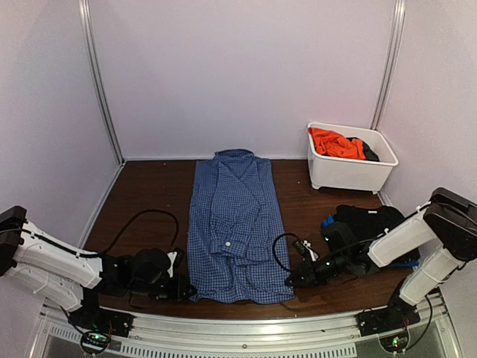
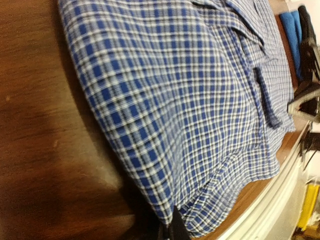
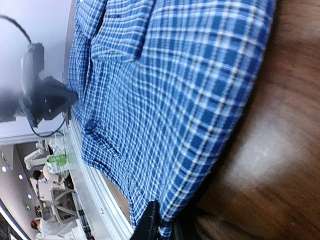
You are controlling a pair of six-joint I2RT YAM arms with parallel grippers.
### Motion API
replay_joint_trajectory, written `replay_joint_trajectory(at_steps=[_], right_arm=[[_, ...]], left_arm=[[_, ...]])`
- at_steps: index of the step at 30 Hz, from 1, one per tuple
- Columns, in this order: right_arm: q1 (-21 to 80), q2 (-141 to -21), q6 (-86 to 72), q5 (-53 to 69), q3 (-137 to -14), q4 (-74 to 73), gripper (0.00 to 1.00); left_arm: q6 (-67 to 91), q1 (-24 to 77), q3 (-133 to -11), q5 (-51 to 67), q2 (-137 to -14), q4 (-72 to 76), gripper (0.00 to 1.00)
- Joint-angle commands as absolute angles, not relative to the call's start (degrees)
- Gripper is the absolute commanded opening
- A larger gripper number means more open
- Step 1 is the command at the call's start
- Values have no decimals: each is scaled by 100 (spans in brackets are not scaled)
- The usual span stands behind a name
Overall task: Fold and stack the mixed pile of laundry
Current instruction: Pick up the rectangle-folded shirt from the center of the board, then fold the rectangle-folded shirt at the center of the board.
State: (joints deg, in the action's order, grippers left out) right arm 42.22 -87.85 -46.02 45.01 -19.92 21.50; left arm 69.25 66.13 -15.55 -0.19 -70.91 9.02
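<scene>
top view: the checked shirt [image 1: 235, 224] lies flat down the middle of the table [image 1: 149, 186], collar toward the far edge, hem at the near edge. the left claw [image 1: 182, 289] sits at the near-left hem corner, the right claw [image 1: 291, 280] at the near-right one. dark pieces [image 1: 369, 220] lie by the right edge; an orange t-shirt [image 1: 332, 142] sits in the tub [image 1: 343, 175] at the far-right corner.

left wrist view: the left claw [image 2: 172, 230] is closed on the hem corner.

right wrist view: the right claw [image 3: 152, 225] pinches its corner too.

the fold likely goes best if both lift level and together, carrying hem toward collar. bare wood flanks the shirt; the near edge is close behind.
</scene>
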Motion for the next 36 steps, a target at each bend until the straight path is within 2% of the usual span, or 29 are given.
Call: replay_joint_trajectory(at_steps=[1, 5, 9, 14, 26, 36], right_arm=[[4521, -8767, -4863, 4577, -1805, 2399, 0], [4683, -8218, -4892, 4449, -1794, 2109, 0], [4672, -7634, -4392, 4000, -2289, 1040, 0], [4463, -7684, -3948, 3797, -2918, 606, 0], [3721, -9177, -3239, 3960, -4630, 736, 0], [2849, -10598, -2757, 4107, -6441, 604, 0]], left_arm=[[6632, 6887, -1926, 291, -7290, 975, 0], [6791, 7075, -1863, 116, -6886, 858, 0], [6512, 7041, -2094, -509, -6254, 163, 0], [5972, 6588, -2567, -462, -6248, -156, 0], [4562, 4894, -3965, 590, -7792, 502, 0], [3764, 3717, -5707, 1004, -9509, 562, 0]])
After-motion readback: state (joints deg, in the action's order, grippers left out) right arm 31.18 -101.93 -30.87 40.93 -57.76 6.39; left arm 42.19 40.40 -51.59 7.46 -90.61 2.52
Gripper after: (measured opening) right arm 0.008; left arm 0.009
